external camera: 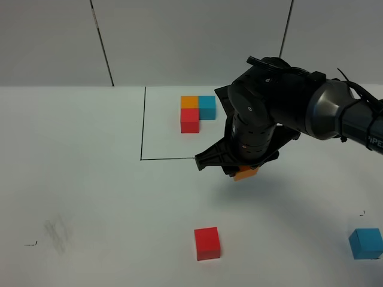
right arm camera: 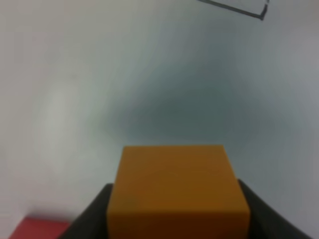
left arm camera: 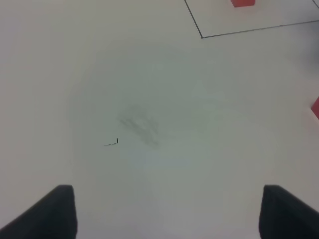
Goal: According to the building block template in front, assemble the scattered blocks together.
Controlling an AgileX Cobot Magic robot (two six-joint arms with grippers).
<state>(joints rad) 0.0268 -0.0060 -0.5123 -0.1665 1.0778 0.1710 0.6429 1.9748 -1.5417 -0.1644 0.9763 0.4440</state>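
Orange cube (external camera: 246, 173) clenched in right gripper (external camera: 240, 169), apparently above tabletop (external camera: 90, 197), beside building block template (external camera: 197, 111). Red cube (external camera: 207, 243) and light blue cube (external camera: 365, 243) lie well apart; nothing joined yet. Left gripper (left arm camera: 167, 214) spread wide, empty.

Right arm's glossy black rounded wrist housing (external camera: 257, 116); smooth dark-grey cylindrical forearm (external camera: 332, 116); thin black cables (external camera: 261, 60); left gripper (left arm camera: 168, 211) has blunt matte-black fingers (left arm camera: 50, 214).

L gripper (left arm camera: 167, 214) fingers (left arm camera: 55, 211) wide apart over white table (left arm camera: 75, 74). Grey smudge (left arm camera: 139, 124) + small black mark (left arm camera: 113, 143) on it. Template outline (left arm camera: 202, 37) corner beyond, w/ red cube (left arm camera: 242, 2) inside (mostly cropped). Red sliver (left arm camera: 316, 107) at pic edge.
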